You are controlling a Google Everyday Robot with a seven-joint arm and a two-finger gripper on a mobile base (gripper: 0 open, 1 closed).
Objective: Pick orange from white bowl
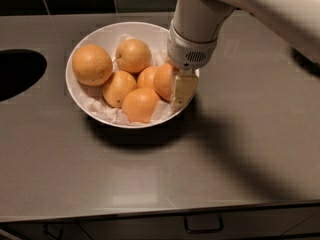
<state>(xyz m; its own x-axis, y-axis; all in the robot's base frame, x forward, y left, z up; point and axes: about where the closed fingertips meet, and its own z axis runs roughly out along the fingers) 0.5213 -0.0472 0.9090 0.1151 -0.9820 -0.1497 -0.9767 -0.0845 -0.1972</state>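
Note:
The white bowl [80,96] stands on the dark counter, lined with crumpled white paper and holding several oranges. My gripper [175,90] reaches down into the bowl's right side from above. It sits against the right flank of the orange [161,81], a deep orange fruit partly hidden behind the gripper. A large paler orange [91,64] lies at the bowl's left. Smaller oranges lie at the back [132,55], the middle [146,75], the left front [118,87] and the front [140,104].
The grey counter [240,149] runs all around the bowl. A dark round opening [17,71] is set in the counter at the left. My arm's shadow falls to the right of the bowl. Drawer handles [202,229] show below the front edge.

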